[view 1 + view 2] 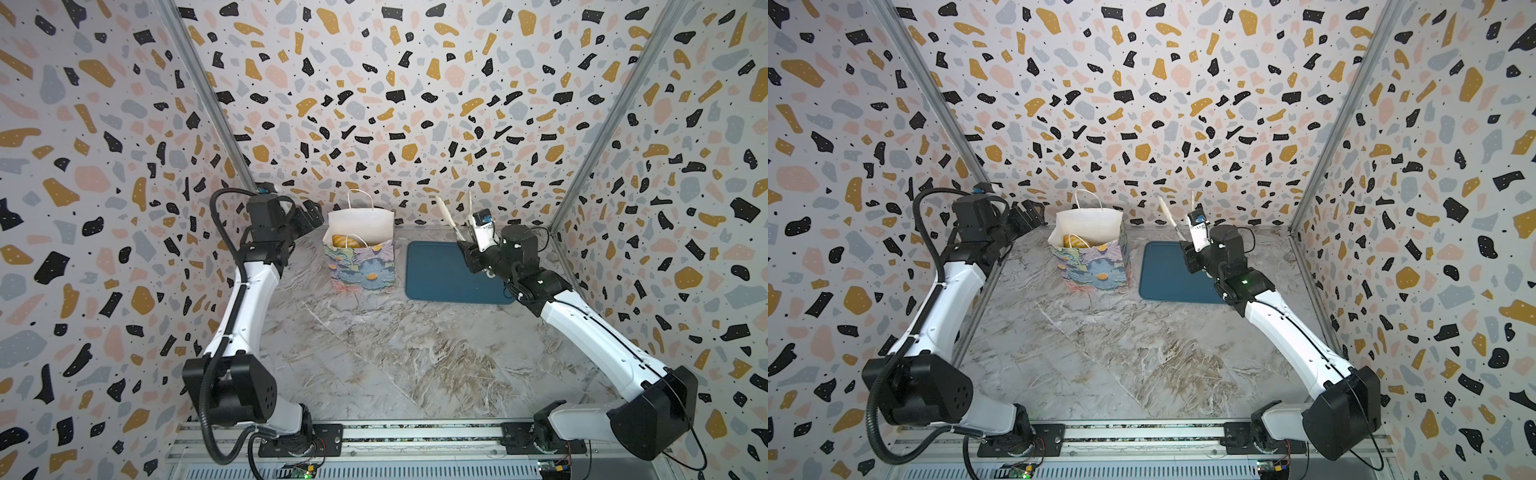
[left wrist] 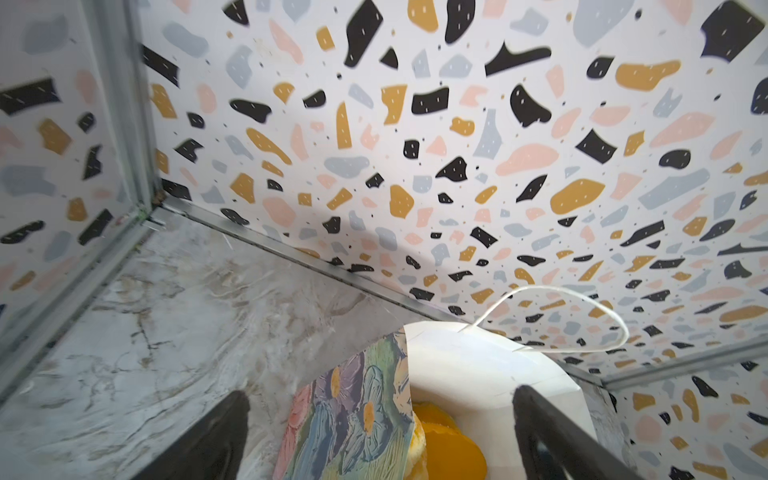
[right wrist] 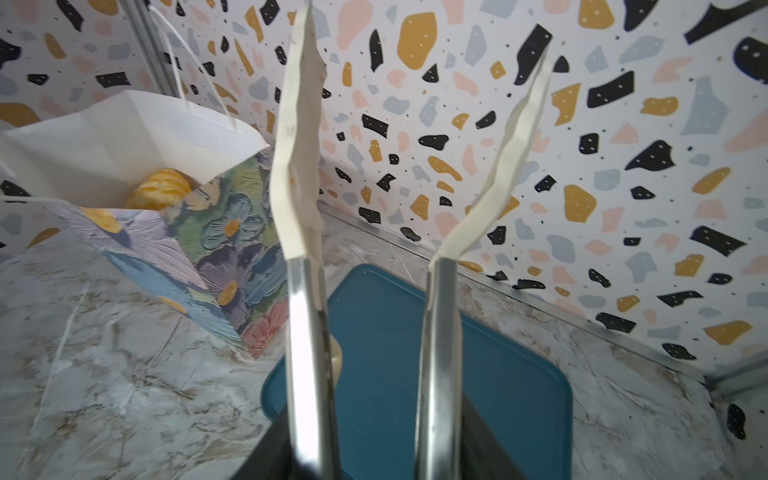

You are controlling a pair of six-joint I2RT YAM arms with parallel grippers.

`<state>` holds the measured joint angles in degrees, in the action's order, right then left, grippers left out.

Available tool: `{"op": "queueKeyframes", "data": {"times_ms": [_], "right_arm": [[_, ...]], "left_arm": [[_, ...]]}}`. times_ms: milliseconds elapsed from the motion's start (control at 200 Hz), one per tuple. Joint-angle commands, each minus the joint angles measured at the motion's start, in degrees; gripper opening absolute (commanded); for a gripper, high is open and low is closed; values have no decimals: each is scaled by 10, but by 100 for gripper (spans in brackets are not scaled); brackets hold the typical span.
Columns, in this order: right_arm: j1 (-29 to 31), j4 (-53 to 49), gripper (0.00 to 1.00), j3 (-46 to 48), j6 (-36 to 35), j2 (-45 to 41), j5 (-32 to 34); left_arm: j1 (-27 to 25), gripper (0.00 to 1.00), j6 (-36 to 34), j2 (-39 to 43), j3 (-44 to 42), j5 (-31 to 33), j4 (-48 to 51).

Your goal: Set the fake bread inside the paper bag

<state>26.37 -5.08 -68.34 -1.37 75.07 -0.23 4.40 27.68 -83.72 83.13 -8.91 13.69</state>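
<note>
Rear of table: paper bag upright, L gripper wide apart up and left of it, R gripper clamped on tongs.
Bag mouth open, standing close to back wall. Strip of bare table betw. bag and tray, edges apart. Front half of table is open room in both top views. Inside bag, below rim: fake bread. L wrist view: fingers spread wide, bag's side-wall edge betw. them, no contact w/ bag. R jaws grip tongs' metal arms. Tongs' white tips stand apart, raised above tray.
</note>
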Motion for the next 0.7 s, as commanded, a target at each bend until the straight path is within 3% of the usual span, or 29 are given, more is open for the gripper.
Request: {"op": "queueKeyframes", "data": {"times_ms": [0, 245, 410, 536, 696], "right_arm": [[-32, 46, 49, 13, 5, -32, -3], [-114, 76, 49, 72, -3, -38, 21], [-169, 121, 48, 118, -8, -35, 31], [-208, 159, 48, 155, -12, -32, 18], [-244, 170, 49, 180, -19, 8, 37]], "left_arm": [[7, 99, 4, 31, -29, 65, -32], [14, 99, 12, 87, -128, 186, -70], [14, 100, 25, 127, -239, 226, -146], [16, 99, 30, 120, -275, 277, -150], [16, 100, 32, 114, -321, 296, -181]]}}
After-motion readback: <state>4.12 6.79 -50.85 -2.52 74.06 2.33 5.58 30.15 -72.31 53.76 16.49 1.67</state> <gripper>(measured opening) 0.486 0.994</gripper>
